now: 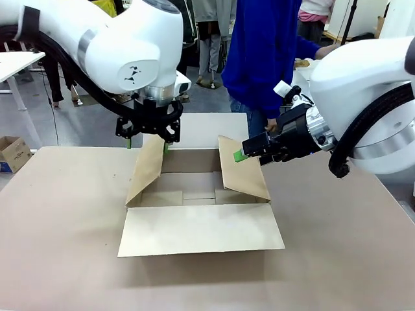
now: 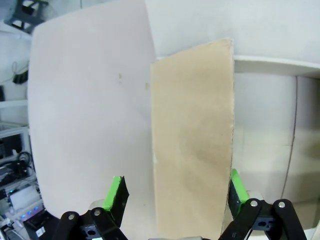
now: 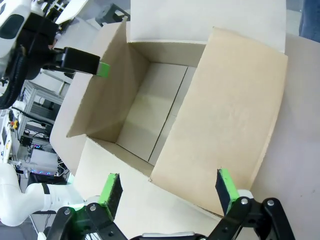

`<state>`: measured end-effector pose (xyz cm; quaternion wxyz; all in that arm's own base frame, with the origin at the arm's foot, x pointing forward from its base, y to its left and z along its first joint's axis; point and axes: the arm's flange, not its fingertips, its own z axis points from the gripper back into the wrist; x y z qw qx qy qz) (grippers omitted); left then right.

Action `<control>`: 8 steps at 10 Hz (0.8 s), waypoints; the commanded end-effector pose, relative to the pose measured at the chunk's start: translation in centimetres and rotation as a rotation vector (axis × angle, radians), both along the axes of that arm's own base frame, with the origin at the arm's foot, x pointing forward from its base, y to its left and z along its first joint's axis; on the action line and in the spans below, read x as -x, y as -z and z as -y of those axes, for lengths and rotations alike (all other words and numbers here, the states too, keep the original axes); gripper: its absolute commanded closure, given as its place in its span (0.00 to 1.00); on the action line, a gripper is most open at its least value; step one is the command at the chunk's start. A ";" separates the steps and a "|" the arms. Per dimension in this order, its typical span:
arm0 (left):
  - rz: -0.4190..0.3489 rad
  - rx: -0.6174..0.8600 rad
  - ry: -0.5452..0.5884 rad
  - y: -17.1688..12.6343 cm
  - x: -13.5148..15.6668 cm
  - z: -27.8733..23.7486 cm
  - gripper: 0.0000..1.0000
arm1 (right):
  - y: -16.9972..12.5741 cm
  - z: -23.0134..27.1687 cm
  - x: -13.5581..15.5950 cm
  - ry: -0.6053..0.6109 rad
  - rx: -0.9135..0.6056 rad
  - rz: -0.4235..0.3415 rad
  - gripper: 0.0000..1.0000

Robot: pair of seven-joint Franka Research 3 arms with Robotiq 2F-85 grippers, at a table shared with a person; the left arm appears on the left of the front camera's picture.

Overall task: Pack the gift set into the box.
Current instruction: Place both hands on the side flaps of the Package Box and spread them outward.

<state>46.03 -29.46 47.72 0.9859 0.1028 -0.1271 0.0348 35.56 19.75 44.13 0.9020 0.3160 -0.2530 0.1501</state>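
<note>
The box (image 1: 201,230) stands open in the middle of the table, its front flap lying flat toward me and its bare floor showing. Its left flap (image 1: 148,168) and right flap (image 1: 243,170) stand up at a slant. My left gripper (image 1: 152,138) hangs open at the top edge of the left flap; in the left wrist view the left gripper (image 2: 176,192) has that flap (image 2: 192,140) between its green pads. My right gripper (image 1: 243,154) is open at the right flap's top edge; in the right wrist view the right gripper (image 3: 169,190) has that flap (image 3: 225,125) ahead. The gift set is out of view.
A person in a blue top (image 1: 266,52) stands at the far side behind the box, one hand near my right arm. A small printed cardboard box (image 1: 13,154) sits on the floor at far left. Brown tabletop (image 1: 65,246) spreads around the box.
</note>
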 end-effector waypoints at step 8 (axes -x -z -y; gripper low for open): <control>-0.118 0.372 -0.033 -0.8 0.9 -15.5 0.00 | -0.1 -0.1 -0.2 0.008 0.003 0.006 0.00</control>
